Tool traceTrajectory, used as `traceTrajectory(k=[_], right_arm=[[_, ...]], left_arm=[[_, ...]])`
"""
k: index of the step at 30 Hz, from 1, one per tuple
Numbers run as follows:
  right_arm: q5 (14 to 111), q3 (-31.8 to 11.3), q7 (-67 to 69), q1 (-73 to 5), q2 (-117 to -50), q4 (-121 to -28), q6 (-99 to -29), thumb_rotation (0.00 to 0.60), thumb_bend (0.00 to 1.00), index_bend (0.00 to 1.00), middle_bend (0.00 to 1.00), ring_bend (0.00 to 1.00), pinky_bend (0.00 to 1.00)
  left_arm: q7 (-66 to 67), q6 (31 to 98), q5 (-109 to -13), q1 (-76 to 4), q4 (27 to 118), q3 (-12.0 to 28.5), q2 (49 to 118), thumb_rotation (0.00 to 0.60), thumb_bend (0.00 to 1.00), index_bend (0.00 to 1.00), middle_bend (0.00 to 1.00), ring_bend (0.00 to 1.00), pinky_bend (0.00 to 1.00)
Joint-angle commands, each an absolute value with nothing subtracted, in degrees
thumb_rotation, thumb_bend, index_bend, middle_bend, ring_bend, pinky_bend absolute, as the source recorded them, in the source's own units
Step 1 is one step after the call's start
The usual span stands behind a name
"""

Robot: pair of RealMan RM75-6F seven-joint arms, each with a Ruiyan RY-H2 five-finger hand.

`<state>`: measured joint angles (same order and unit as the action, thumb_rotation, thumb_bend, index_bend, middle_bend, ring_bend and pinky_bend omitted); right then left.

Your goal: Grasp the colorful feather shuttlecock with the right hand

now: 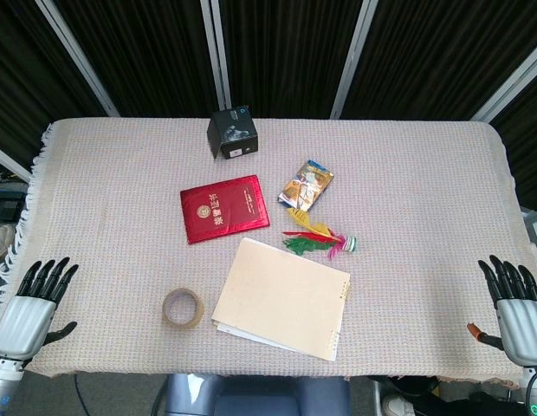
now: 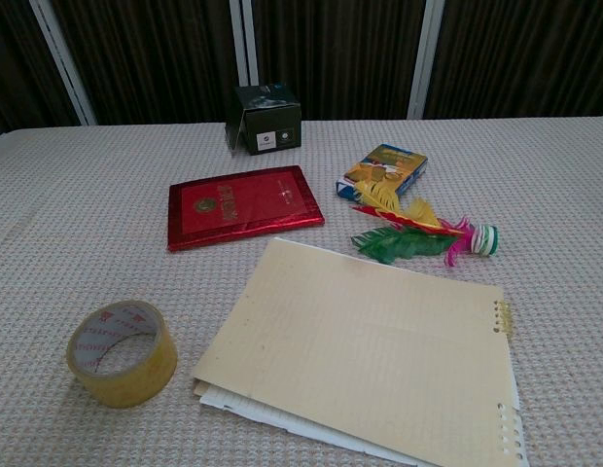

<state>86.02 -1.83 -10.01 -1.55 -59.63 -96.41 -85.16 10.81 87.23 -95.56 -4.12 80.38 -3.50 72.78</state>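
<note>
The feather shuttlecock [image 1: 320, 236] lies on its side in the middle of the table, with yellow, red, green and pink feathers pointing left and its white base to the right; in the chest view the shuttlecock [image 2: 423, 232] rests just beyond the notebook. My right hand [image 1: 515, 308] is at the table's near right corner, far from it, fingers spread and holding nothing. My left hand [image 1: 35, 303] is at the near left corner, likewise spread and empty. Neither hand shows in the chest view.
A beige notebook [image 1: 281, 299] lies just in front of the shuttlecock. A small colourful box [image 1: 307, 184] sits right behind it. A red booklet [image 1: 223, 208], a black box [image 1: 232, 133] and a tape roll [image 1: 183, 308] lie to the left.
</note>
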Motion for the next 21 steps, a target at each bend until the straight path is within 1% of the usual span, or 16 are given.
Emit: traceTrajectory(k=[1,9,15,18,21], right_arm=[[85.74,-1.99,-10.03,-1.68,-59.65,-96.35,-84.95,0.600,0.07,0.00,0.00,0.00,0.00],[85.06,-2.13,-9.77,-1.95,-59.56,-96.13,-84.19,0.600,0.06,0.00,0.00,0.00,0.00],[86.61,-1.62,-10.38,-2.18,-60.05,-96.12,-84.28,0.600,0.06,0.00,0.00,0.00,0.00],[87.62,-1.51,-10.48,-2.41,-60.54,-96.45,-84.50,0.600,0.06,0.03,0.00,0.00,0.00],[88.68,-1.69,-10.04,-3.46,-61.30,-96.94,-83.67,0.600,0.06,0.09,0.00,0.00,0.00]], left_arm=[[11.00,87.16,-95.61,-4.16,80.36,-3.52,72.86,0.580,0.07,0.00,0.00,0.00,0.00],[11.53,86.23,-94.82,-4.32,80.36,-3.37,73.14,0.581,0.07,0.00,0.00,0.00,0.00],[11.22,87.08,-95.68,-4.25,80.60,-3.53,72.96,0.582,0.07,0.00,0.00,0.00,0.00],[10.79,87.06,-95.57,-4.36,80.62,-3.38,72.88,0.583,0.07,0.00,0.00,0.00,0.00],[10.48,86.16,-95.13,-4.64,80.57,-3.37,72.83,0.582,0.07,0.00,0.00,0.00,0.00]])
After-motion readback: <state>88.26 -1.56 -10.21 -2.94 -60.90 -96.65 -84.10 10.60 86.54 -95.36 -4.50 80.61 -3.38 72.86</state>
